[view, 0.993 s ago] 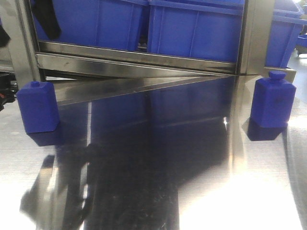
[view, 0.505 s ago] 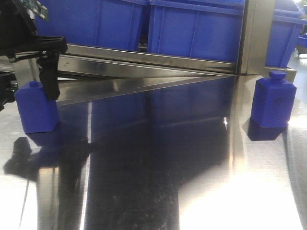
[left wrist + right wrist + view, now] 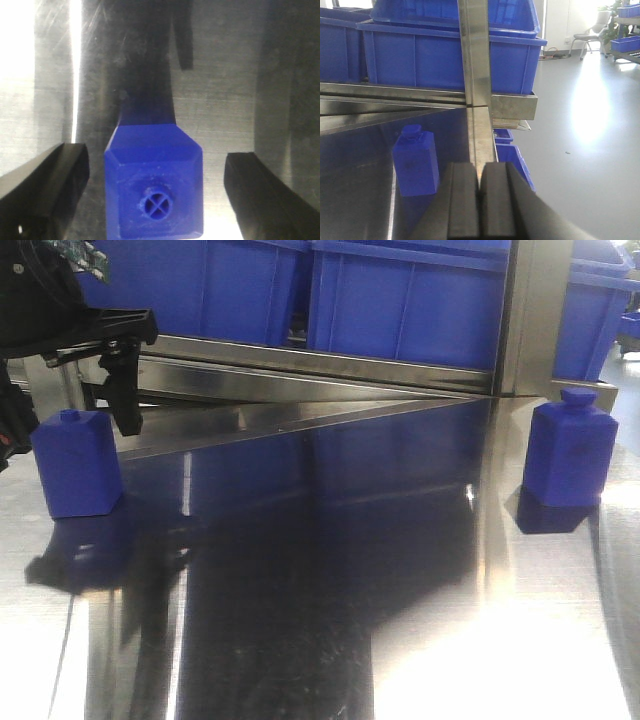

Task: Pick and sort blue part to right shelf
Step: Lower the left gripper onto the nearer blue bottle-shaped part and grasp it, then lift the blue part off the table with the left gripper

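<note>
One cross-capped blue part (image 3: 152, 200) sits within the spread left hand (image 3: 157, 156), seemingly untouched

The right gripper's (image 3: 480, 175) black rubber pads sit pressed flat together, nothing between them. Just beyond, a blue bottle-shaped plastic part (image 3: 415, 162) stands upright on the shiny steel tabletop (image 3: 355, 170), left of the steel-framed right shelf's (image 3: 475, 60) upright post. Large blue plastic bins (image 3: 430, 55) fill the rack above.
</note>
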You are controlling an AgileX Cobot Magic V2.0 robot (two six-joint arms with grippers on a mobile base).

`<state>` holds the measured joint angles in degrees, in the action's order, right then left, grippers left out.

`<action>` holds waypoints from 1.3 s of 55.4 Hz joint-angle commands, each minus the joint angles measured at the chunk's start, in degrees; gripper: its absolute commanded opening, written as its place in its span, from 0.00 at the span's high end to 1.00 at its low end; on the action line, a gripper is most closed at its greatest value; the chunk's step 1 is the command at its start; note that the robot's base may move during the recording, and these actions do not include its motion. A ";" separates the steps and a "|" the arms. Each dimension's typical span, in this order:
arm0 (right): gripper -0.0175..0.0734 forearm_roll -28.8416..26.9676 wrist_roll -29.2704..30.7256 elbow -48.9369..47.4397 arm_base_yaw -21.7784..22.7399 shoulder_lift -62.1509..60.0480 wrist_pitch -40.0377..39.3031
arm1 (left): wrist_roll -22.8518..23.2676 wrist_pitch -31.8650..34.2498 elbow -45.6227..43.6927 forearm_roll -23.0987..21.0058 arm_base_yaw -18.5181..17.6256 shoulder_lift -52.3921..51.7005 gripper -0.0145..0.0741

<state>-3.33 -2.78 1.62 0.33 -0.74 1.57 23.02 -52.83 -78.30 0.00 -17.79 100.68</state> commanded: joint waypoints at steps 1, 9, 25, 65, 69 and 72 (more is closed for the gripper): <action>0.76 0.05 0.15 -0.41 0.20 -0.87 -4.77 | 0.23 1.45 -2.09 0.00 0.04 -2.08 0.19; 0.76 0.05 0.15 -0.41 0.20 -0.87 -4.77 | 0.23 -1.60 -2.09 0.00 0.04 0.63 0.25; 0.76 0.05 0.15 -0.41 0.20 -0.87 -4.77 | 0.23 -3.16 -2.64 0.00 0.04 2.15 0.38; 0.76 0.05 0.15 -0.41 0.20 -0.87 -5.34 | -7.24 -9.45 -6.66 13.23 -10.73 -15.53 0.44; 0.76 0.05 0.15 -0.41 0.20 -0.87 -5.70 | -6.35 -6.63 -3.74 15.70 -12.88 -20.21 0.44; 0.76 0.05 0.15 -0.41 0.20 -0.87 -5.70 | -5.47 -3.72 -0.65 16.49 -13.82 -24.55 0.44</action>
<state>-3.33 -2.78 1.62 0.33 -0.74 1.57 16.28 -62.02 -81.03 12.68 -29.91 84.44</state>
